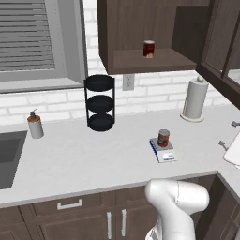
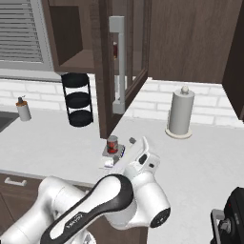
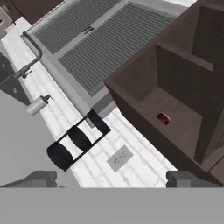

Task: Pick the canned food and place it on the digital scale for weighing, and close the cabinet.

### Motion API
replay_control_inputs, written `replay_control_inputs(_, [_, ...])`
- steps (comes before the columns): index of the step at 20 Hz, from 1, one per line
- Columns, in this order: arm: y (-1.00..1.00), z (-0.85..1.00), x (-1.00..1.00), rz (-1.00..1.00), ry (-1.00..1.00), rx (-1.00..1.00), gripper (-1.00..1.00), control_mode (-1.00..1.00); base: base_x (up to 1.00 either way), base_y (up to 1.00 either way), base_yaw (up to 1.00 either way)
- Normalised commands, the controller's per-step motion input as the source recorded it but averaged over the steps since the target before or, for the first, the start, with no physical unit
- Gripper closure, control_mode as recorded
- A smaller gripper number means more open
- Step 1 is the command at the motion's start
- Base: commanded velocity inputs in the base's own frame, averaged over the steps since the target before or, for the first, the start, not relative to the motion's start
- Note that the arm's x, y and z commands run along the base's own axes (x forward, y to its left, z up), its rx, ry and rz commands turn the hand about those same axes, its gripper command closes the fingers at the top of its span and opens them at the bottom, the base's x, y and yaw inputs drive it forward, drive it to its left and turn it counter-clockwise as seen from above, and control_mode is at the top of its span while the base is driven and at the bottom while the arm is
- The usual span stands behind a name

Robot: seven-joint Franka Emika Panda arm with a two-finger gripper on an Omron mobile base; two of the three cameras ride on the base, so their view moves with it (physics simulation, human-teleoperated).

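Note:
The canned food (image 1: 163, 138), a small bright red can, stands upright on the digital scale (image 1: 164, 154) on the counter; the can (image 2: 112, 144) and the scale (image 2: 108, 162) also appear in the right base view. Above them the cabinet (image 1: 140, 28) is open, its door (image 2: 131, 57) swung out with the long silver bar handle (image 2: 119, 64) facing me. My gripper (image 3: 113, 179) is open and holds nothing. It sits beside the scale, apart from the can, and points up at the open cabinet (image 3: 175, 100).
A darker maroon can (image 1: 149, 48) sits on the cabinet shelf. On the counter stand a black three-tier rack (image 1: 100, 103), a paper towel roll (image 1: 195, 99) and a soap dispenser (image 1: 34, 124). A sink (image 1: 8, 157) lies at the far left under a window with blinds (image 1: 28, 37).

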Motion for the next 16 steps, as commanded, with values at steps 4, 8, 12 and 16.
replay_control_inputs(4, [-0.29,0.07,-0.02,-0.53,0.01,0.0,-1.0,-1.0,0.0,0.0,0.0])
replay_control_inputs(8, [-0.02,0.4,-0.01,-0.34,-0.16,-0.06,-1.0,-1.0,0.0,0.0,0.0])
replay_control_inputs(12, [-0.04,0.66,-0.03,-0.01,-0.32,-0.09,-1.0,-1.0,0.0,0.0,0.0])
replay_control_inputs(16, [-0.45,0.39,-0.23,0.0,-0.07,-0.05,-1.0,-1.0,0.0,0.0,0.0])
